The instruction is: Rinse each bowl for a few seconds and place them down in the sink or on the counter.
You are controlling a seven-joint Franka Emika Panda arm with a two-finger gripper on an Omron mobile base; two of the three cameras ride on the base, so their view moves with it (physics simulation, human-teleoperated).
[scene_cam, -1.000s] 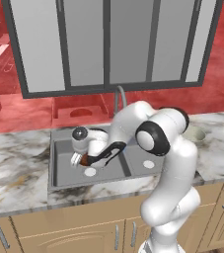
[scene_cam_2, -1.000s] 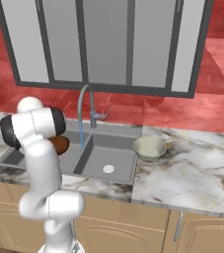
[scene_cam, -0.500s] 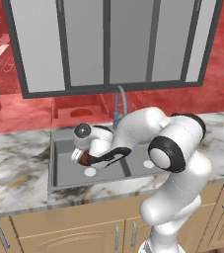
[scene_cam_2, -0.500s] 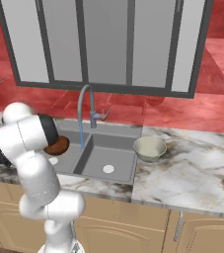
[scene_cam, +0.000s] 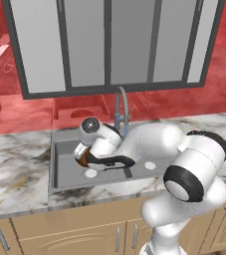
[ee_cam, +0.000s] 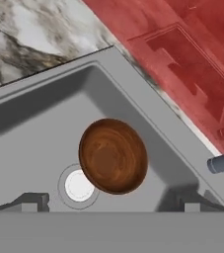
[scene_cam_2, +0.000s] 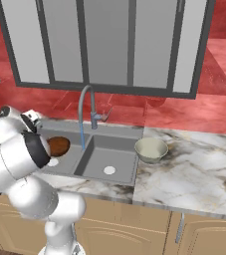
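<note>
No writing shows. The hand (ee_cam: 112,201), fingers spread, hangs over the brown bowl (ee_cam: 113,156) in the sink's (ee_cam: 44,118) left basin.

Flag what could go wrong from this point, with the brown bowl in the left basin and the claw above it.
1. The open claw hangs above the reddish-brown bowl, which sits tilted beside the drain; closing on its rim could make it slip or roll.
2. Water runs from the faucet near the basin divider, apart from this bowl, so the rinse may miss.
3. The pale bowl on the counter looks untouched and could be skipped.
</note>
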